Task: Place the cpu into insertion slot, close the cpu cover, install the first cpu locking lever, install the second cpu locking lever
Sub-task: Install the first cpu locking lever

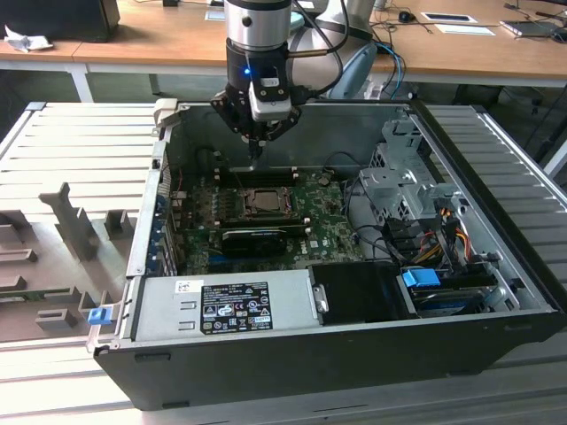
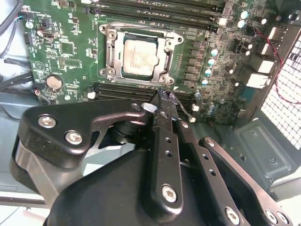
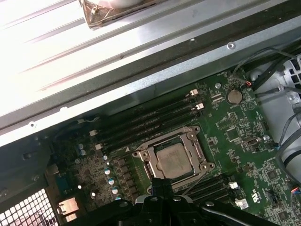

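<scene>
The cpu [image 2: 139,59] [image 3: 173,159] [image 1: 261,202] lies flat in the insertion slot [image 2: 106,35] on the green motherboard, silver top up. The cpu cover [image 2: 111,55] [image 3: 145,158] lies down around it, and the chip shows through its window. My gripper [image 1: 255,161] [image 2: 164,94] [image 3: 162,181] hangs above the board, just off the socket's edge and over the black memory slots beside it. Its fingertips are together and hold nothing. A thin metal rod [image 2: 184,112] runs past the fingertips; I cannot tell whether it is a locking lever.
The open computer case [image 1: 133,266] walls the board in on all sides. A power supply [image 1: 230,305] fills the front, a drive cage [image 1: 399,181] and cable bundles [image 1: 443,230] the exterior view's right. A black card [image 1: 252,237] stands near the socket. Grey fixtures [image 1: 75,226] sit outside the case.
</scene>
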